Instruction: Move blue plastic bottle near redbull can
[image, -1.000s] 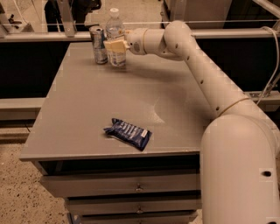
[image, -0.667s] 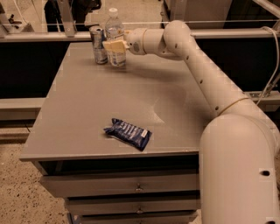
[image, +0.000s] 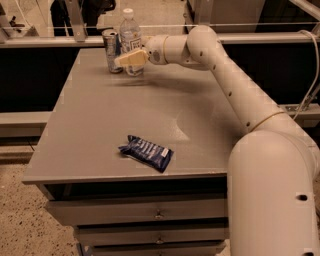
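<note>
The blue plastic bottle (image: 130, 35), clear with a white cap, stands upright at the table's far left corner. The redbull can (image: 110, 49) stands just to its left, almost touching it. My gripper (image: 129, 59) reaches in from the right and is open around the bottle's lower half. One cream finger crosses the front of the bottle and the other is hidden behind it. The bottle's base rests on or just above the table (image: 150, 110).
A flat dark-blue snack wrapper (image: 146, 152) lies near the table's front edge. Drawers (image: 160, 215) sit below the tabletop. My arm (image: 235, 85) spans the table's right side. A rail and counter (image: 260, 37) run behind the table.
</note>
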